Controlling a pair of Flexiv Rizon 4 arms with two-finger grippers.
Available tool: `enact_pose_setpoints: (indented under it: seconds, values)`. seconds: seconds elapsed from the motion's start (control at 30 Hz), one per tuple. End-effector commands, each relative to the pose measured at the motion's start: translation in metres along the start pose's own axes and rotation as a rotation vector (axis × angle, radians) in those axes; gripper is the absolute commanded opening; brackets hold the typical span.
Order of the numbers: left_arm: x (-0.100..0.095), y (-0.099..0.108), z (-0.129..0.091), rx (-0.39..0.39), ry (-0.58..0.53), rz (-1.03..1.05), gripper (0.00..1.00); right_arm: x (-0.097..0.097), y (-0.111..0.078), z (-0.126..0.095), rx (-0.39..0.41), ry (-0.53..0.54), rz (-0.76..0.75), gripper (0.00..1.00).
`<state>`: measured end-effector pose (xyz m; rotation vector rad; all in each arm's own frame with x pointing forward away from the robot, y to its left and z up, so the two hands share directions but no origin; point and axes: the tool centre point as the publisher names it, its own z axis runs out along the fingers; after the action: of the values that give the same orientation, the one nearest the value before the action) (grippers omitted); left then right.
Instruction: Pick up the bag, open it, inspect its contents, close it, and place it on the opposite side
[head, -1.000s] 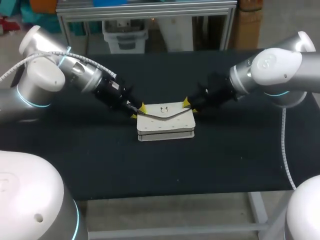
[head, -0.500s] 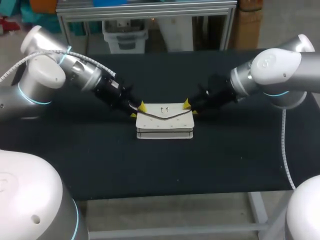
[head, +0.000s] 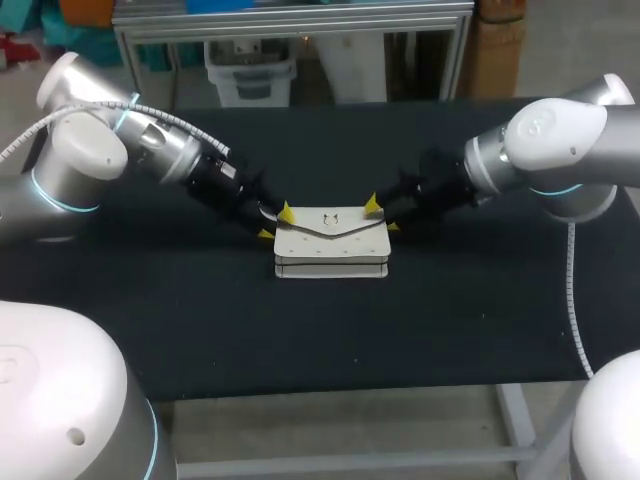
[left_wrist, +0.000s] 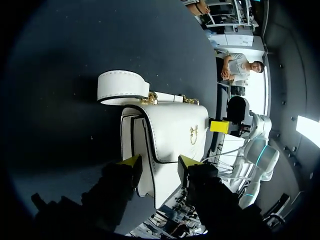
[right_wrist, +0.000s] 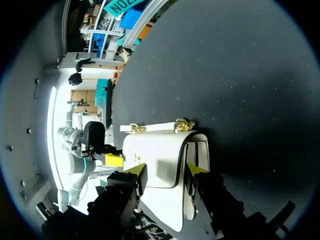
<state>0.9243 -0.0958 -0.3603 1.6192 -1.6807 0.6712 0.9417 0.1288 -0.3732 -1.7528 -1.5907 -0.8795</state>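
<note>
Bag (head: 331, 243) sat clamped at both ends, by left gripper (head: 276, 222) and right gripper (head: 381, 216). Uneven lifting might have twisted it free, since both holds looked shallow.

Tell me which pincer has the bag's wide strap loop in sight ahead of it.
The left pincer: the white strap loop lies ahead of it, beside the bag. The right pincer has no such loop in its wrist view.

Bag (head: 331, 250) int. hidden under flap (head: 335, 224); strap (left_wrist: 122, 86) mostly hidden bhd bag in head view
</note>
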Motion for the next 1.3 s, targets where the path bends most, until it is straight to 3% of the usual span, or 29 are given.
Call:
enact_pose_setpoints:
  seconds: [0.03,0.13,0.17,0.2,0.23,0.27,0.7,0.77,0.8,0.83,1.3]
  values:
    - [0.001,0.0,0.001,-0.007,-0.001,0.0,0.48,0.0,-0.001,0.003,0.001,0.002,-0.001,0.44]
    - [0.001,-0.001,0.005,-0.02,-0.004,-0.001,0.48,0.0,-0.001,0.004,0.004,0.003,0.0,0.35]
    - [0.0,-0.002,0.006,-0.024,-0.004,-0.004,0.44,-0.001,-0.001,0.005,0.005,0.003,0.001,0.29]
    - [0.0,-0.003,0.007,-0.03,-0.003,-0.007,0.33,-0.001,-0.001,0.006,0.006,0.003,0.001,0.05]
    - [0.0,-0.004,0.008,-0.032,-0.004,-0.007,0.2,-0.001,-0.002,0.006,0.008,0.003,0.0,0.0]
    - [0.0,-0.004,0.009,-0.035,-0.004,-0.009,0.0,-0.001,-0.002,0.006,0.009,0.002,-0.002,0.0]
    - [0.001,-0.009,0.013,-0.053,-0.011,-0.019,0.0,-0.002,0.001,0.004,0.009,0.0,-0.011,0.0]
    - [0.001,-0.009,0.012,-0.051,-0.015,-0.02,0.77,-0.002,0.001,0.003,0.01,0.0,-0.01,0.47]
    - [0.001,-0.009,0.01,-0.046,-0.021,-0.02,1.0,-0.001,0.001,0.002,0.01,0.0,-0.01,0.89]
    - [0.002,-0.008,0.009,-0.042,-0.025,-0.021,1.0,-0.001,0.0,0.001,0.009,0.0,-0.011,1.0]
    - [0.01,0.007,-0.02,0.007,-0.078,-0.032,1.0,0.008,-0.013,-0.021,-0.022,-0.017,-0.037,1.0]
